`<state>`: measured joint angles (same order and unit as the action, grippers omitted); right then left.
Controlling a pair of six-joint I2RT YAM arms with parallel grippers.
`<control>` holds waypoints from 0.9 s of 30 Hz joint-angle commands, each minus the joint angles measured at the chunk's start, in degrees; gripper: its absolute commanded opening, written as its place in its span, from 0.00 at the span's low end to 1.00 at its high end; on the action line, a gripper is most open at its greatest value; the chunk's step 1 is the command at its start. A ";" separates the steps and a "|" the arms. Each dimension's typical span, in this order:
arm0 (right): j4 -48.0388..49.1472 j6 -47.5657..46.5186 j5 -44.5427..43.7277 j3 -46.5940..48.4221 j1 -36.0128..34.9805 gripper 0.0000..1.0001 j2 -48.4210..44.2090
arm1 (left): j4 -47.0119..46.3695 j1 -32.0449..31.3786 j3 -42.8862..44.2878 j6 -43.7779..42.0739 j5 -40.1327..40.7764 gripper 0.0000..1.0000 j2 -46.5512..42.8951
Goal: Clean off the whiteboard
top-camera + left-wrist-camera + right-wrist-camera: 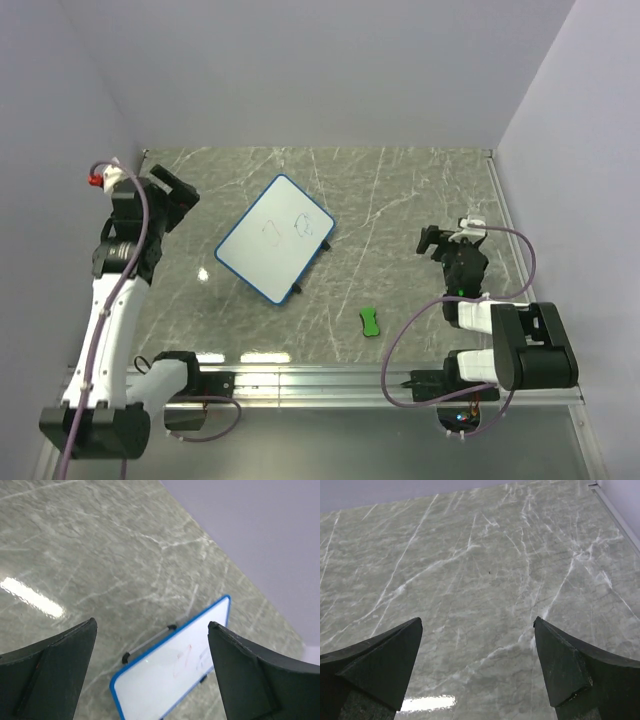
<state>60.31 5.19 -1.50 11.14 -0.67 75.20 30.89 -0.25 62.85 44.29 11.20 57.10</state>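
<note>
The whiteboard (275, 238), white with a thin blue frame, lies tilted on the marble table left of centre, with faint red and blue scribbles around its middle and toward its right corner. It also shows in the left wrist view (172, 672). A small green eraser (370, 321) lies on the table in front of it, to the right. My left gripper (178, 190) is open and empty, raised to the left of the board. My right gripper (433, 243) is open and empty, over bare table at the right, behind the eraser.
The marble table (400, 200) is walled at the back and both sides. A thin bar with black end caps (148, 642) runs along one edge of the board. A metal rail (330, 380) runs along the near edge by the arm bases.
</note>
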 commanded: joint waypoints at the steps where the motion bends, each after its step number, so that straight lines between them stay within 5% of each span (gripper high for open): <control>1: -0.79 -0.27 -9.55 4.32 -2.84 1.00 -2.06 | 5.05 -0.10 -2.55 -0.43 -6.09 0.99 -5.84; 5: -40.24 6.35 -9.94 27.22 -4.96 1.00 -2.52 | -0.11 -0.10 -9.31 -0.61 -14.59 0.99 -16.12; 9: -43.34 18.51 1.48 42.25 -6.71 1.00 -3.57 | -5.03 -0.10 -21.58 3.76 -24.45 0.97 -25.97; 12: -55.19 27.13 17.97 56.65 -6.98 1.00 0.55 | -10.73 -0.10 -32.21 9.20 -31.90 0.96 -34.67; 15: -63.99 50.83 27.90 59.79 -6.54 1.00 6.08 | -17.06 -0.10 -41.71 14.39 -36.40 0.96 -42.49; 17: -62.33 53.43 40.64 59.09 -7.24 1.00 12.06 | -19.81 -0.10 -45.95 16.25 -38.00 0.97 -45.76; 19: -85.56 42.27 32.84 65.56 -12.74 1.00 14.61 | -23.58 -0.10 -50.53 17.67 -40.36 0.97 -46.20; 23: -112.60 32.08 11.55 77.97 -24.86 1.00 19.45 | -29.54 -0.19 -55.36 17.05 -42.05 0.95 -44.97; 27: -119.73 31.81 1.59 72.23 -33.07 1.00 17.89 | -34.14 -0.28 -57.48 16.97 -40.91 0.95 -43.22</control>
<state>-41.91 39.81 9.80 85.23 -28.77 98.28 6.83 -0.36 6.09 60.23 -27.73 13.02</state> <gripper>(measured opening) 0.996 0.950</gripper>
